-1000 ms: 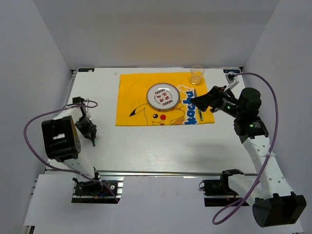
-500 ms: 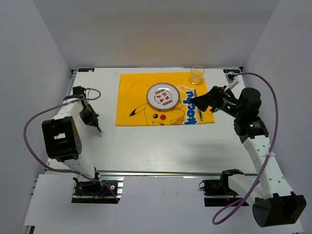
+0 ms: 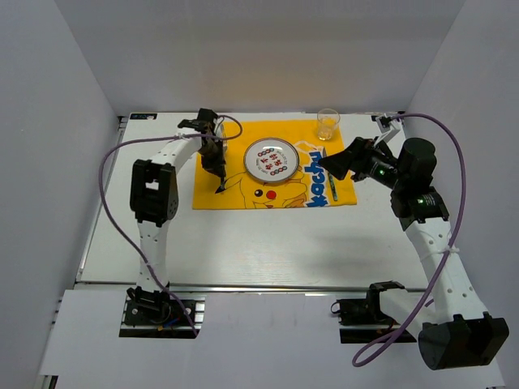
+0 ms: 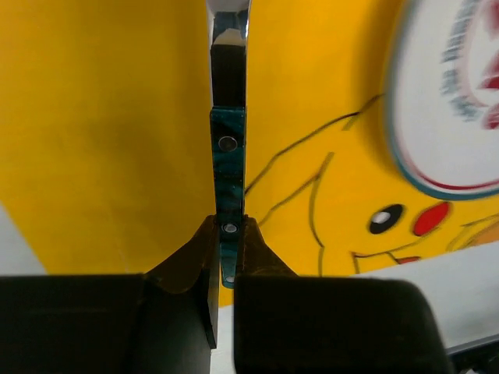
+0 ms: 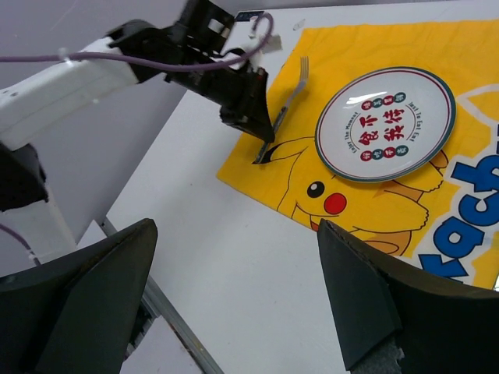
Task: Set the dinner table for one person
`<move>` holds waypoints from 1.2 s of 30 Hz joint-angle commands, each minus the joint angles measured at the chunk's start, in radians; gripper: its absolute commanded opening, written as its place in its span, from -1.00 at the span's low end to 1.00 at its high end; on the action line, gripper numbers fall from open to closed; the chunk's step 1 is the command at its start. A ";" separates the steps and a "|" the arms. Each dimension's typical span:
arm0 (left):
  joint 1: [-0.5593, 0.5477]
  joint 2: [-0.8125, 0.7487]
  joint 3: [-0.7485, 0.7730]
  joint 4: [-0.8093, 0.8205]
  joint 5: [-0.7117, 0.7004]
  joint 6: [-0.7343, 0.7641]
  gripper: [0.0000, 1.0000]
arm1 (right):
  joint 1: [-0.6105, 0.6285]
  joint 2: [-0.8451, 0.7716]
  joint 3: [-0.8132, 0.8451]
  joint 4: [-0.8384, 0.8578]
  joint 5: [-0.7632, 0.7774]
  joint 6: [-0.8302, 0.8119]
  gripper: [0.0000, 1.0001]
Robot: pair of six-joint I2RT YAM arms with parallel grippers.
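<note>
The white dinner table (image 3: pixel 268 243) carries a yellow Pikachu placemat (image 3: pixel 235 138). On the placemat stand a round patterned plate (image 3: pixel 272 160) and, at its far right corner, a glass (image 3: pixel 328 124). My left gripper (image 3: pixel 217 168) is shut on a fork with a teal handle (image 4: pixel 228 156). It holds the fork over the placemat's left part, left of the plate (image 4: pixel 460 101), tines pointing away. The fork (image 5: pixel 284 105) also shows in the right wrist view. My right gripper (image 3: pixel 331 166) is open and empty above the placemat's right side.
A thin teal-handled utensil (image 3: pixel 331 185) lies on the placemat right of the plate, partly under my right gripper. Grey walls enclose the table on three sides. A metal rail (image 3: pixel 268 286) runs along its front edge.
My left arm has swung from the table's left side up and right to the placemat's left part, carrying the fork. My right gripper has shifted only slightly.
</note>
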 commanded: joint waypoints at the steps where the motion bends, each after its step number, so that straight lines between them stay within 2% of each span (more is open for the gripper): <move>1: 0.015 0.029 0.087 -0.114 -0.013 0.038 -1.00 | 0.000 -0.031 0.038 0.002 -0.039 -0.049 0.79; 5: -0.004 0.075 0.128 -0.132 -0.018 0.043 -1.00 | 0.000 -0.028 0.050 -0.021 -0.037 -0.059 0.78; 25: -0.033 -0.019 -0.054 -0.102 -0.064 0.045 -1.00 | -0.001 -0.026 0.038 -0.006 -0.031 -0.035 0.78; 30: -0.042 -0.004 -0.039 -0.126 -0.079 0.061 -1.00 | -0.001 -0.029 0.038 -0.013 -0.030 -0.035 0.78; 36: -0.051 0.064 0.102 -0.217 -0.099 0.095 -1.00 | 0.000 -0.031 0.042 -0.018 -0.031 -0.038 0.78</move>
